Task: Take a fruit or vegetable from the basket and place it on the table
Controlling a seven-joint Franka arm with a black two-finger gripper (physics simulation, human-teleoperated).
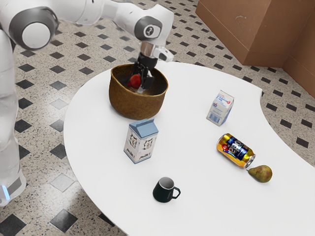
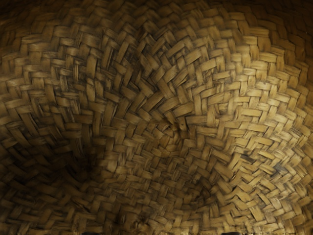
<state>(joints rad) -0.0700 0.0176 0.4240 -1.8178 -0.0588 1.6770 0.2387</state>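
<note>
My gripper (image 1: 140, 82) reaches down into the brown woven basket (image 1: 133, 104), below the level of its back rim. Its black fingers are shut on a red, rounded fruit or vegetable (image 1: 135, 80), partly covered by them and raised off the basket's floor. Which kind it is, I cannot tell. From the hand's camera, the woven inside of the basket (image 2: 168, 137) lies below, with no other fruit visible on it.
A blue-topped milk carton (image 1: 141, 141) stands close to the basket. Farther off on the white table (image 1: 192, 147) are a smaller carton (image 1: 220, 108), a yellow can (image 1: 235, 150) on its side, a pear (image 1: 261, 173) beside the can, and a dark mug (image 1: 164, 191).
</note>
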